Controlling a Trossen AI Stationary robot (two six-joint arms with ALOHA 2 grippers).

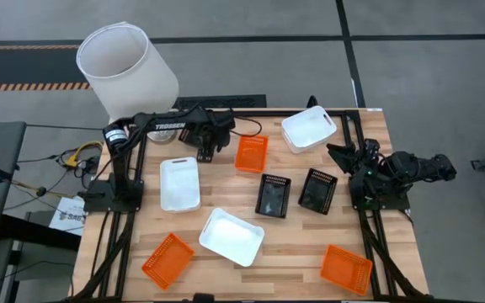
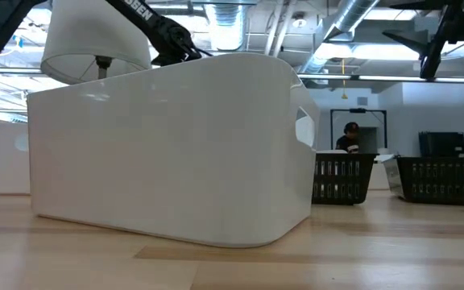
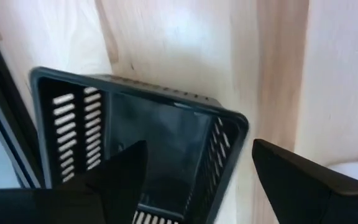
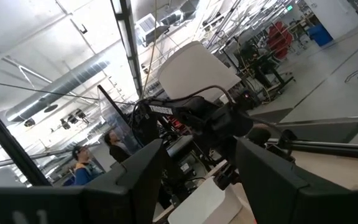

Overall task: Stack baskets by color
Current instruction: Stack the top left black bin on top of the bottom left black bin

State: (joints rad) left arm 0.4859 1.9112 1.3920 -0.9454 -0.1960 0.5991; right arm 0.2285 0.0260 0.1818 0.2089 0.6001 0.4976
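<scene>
Baskets lay spread all over the wooden table [image 1: 226,181], and none sat inside another yet, so the stacking looked hardly begun.

On the left, a small orange plastic basket with slotted walls [image 1: 167,257] sat at the near edge. A smooth white plastic basket with solid walls [image 1: 179,183] lay farther back. Just behind it the left gripper [image 1: 205,150] hung low with its fingers spread wide. In the left wrist view those fingers straddled one wall of a black plastic basket with thin slots [image 3: 135,143], not pinching it.

In the middle, another white basket [image 1: 231,236] sat near, and a second orange basket [image 1: 252,153] lay far. Two more black slotted baskets [image 1: 274,195] [image 1: 317,191] sat side by side.

On the right, a third white basket [image 1: 308,130] lay at the far side, and a third orange basket [image 1: 346,269] sat in the near corner. The right gripper [image 4: 194,162] waited at the right edge, raised, fingers apart and holding nothing.

All the sorting was left to do.
</scene>
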